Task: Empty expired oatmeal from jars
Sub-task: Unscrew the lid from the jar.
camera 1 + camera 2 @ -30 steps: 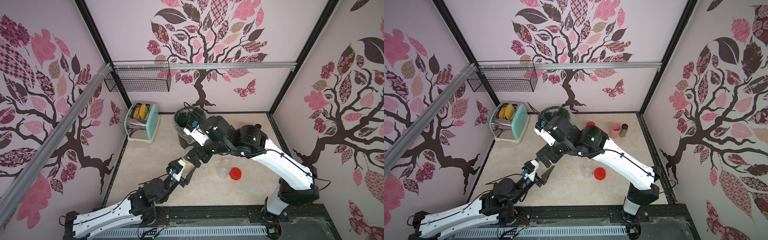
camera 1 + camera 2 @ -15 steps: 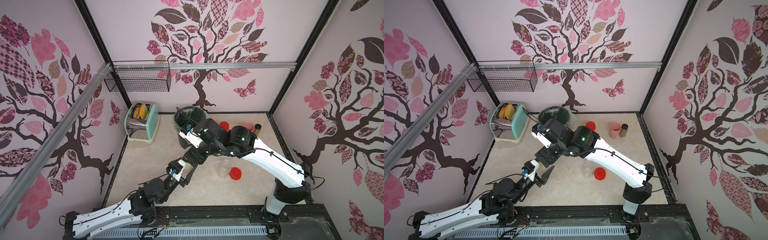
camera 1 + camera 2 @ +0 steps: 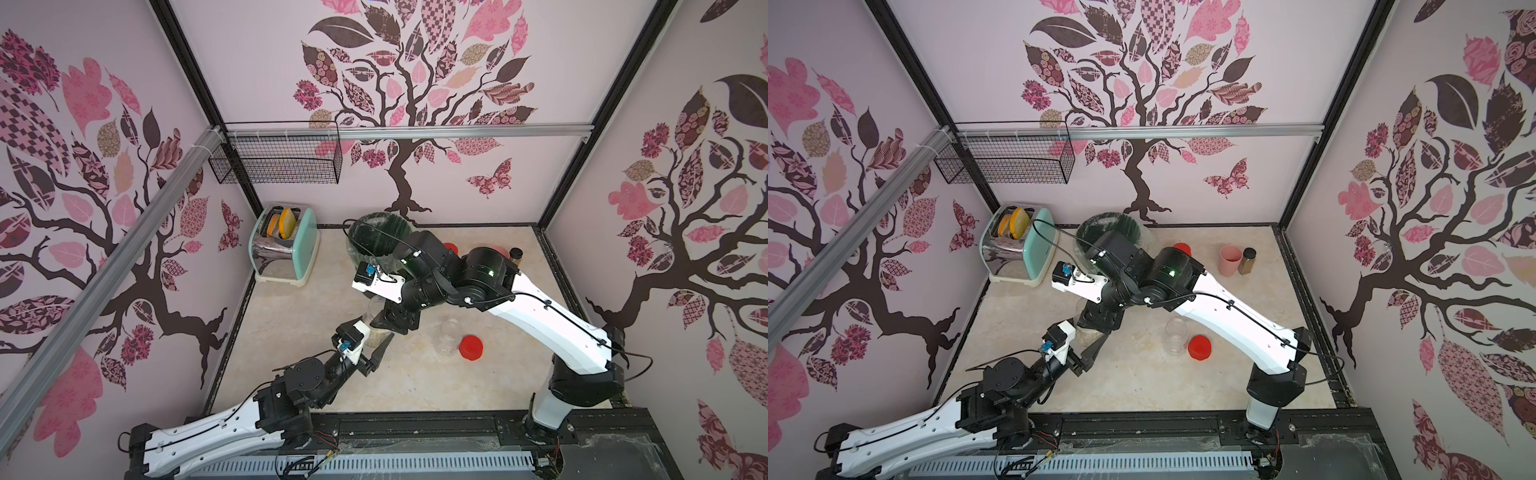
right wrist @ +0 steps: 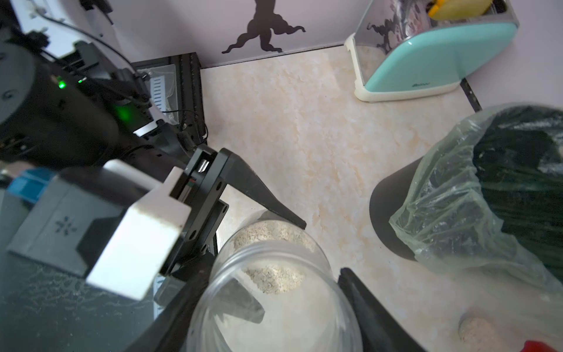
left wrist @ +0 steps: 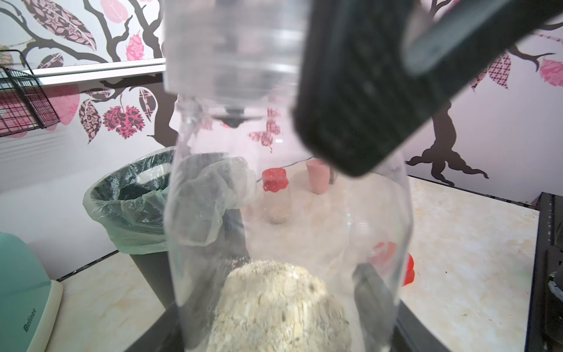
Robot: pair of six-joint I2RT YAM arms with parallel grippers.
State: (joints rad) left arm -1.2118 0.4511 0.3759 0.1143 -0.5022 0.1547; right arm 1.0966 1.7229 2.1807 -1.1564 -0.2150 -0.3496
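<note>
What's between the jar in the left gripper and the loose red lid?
A lidless clear jar, right beside the red lid; both top views show it.

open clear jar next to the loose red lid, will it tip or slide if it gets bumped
Likely light: the open jar looks almost empty through its clear wall, so a bump could well slide it. It stands upright, seemingly taller than wide, so a high push may tip it, and its round side would probably roll.

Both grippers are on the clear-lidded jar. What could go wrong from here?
1. The right gripper pinches the clear lid; smooth plastic could slip when twisted.
2. The left gripper holds the jar low, so it might spin or tilt, spilling oatmeal onto the table.
3. The open jar and red lid stand close by; a swinging arm could knock them.
</note>
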